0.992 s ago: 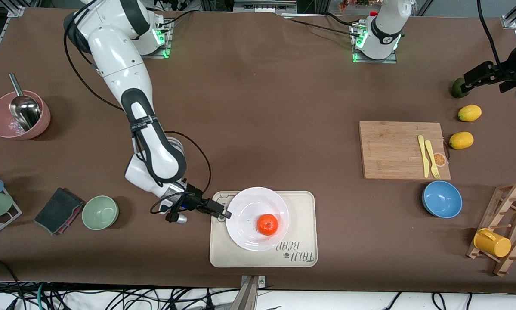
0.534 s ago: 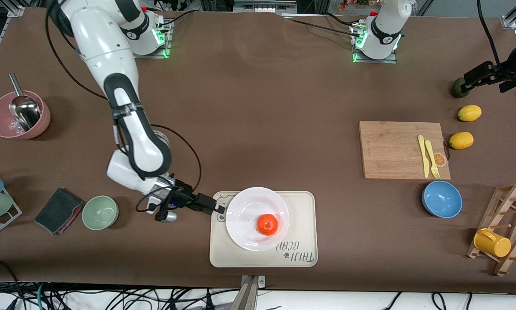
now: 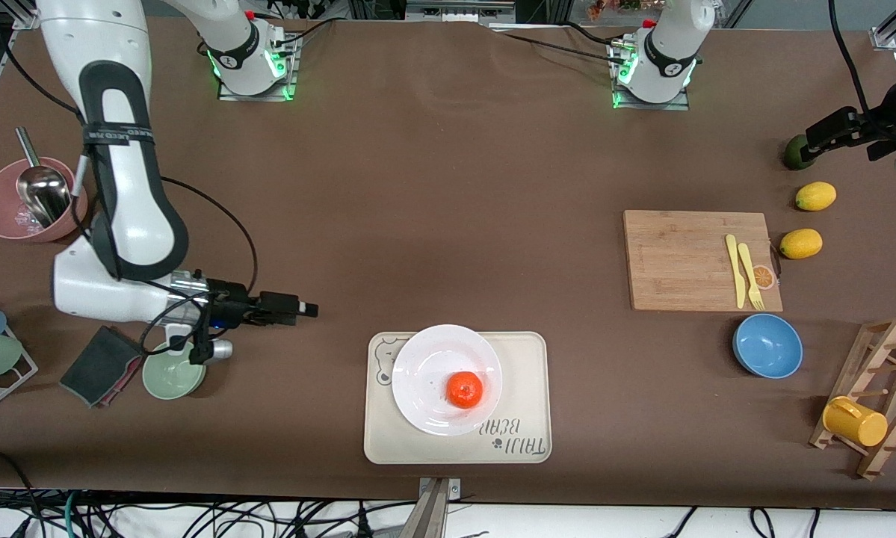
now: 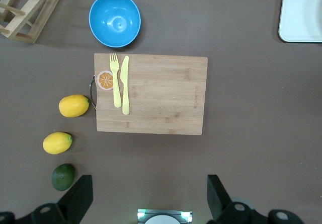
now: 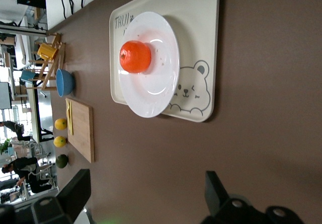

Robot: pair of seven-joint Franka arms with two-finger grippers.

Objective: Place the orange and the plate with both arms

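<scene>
- The right gripper [image 3: 309,308] hangs over bare table with its fingers spread and nothing between them. The orange [image 3: 465,389] rests on the plate [image 3: 425,359], and the plate sits on the bear-print tray [image 3: 526,359], well clear of the fingertips toward the front camera.
- The left gripper [image 3: 821,142] waits released and empty at its own end of the table, high above the table and to one side of the avocado [image 3: 795,153], with two lemons [image 3: 815,196] near it.
- Risk: the green bowl [image 3: 171,377] lies just below the right wrist. A low swing there is likely to knock it.
- Risk: the orange is round and loose. Any bump to the tray may roll it off the plate.
- Risk: a descent by the left gripper would probably strike the avocado.
</scene>
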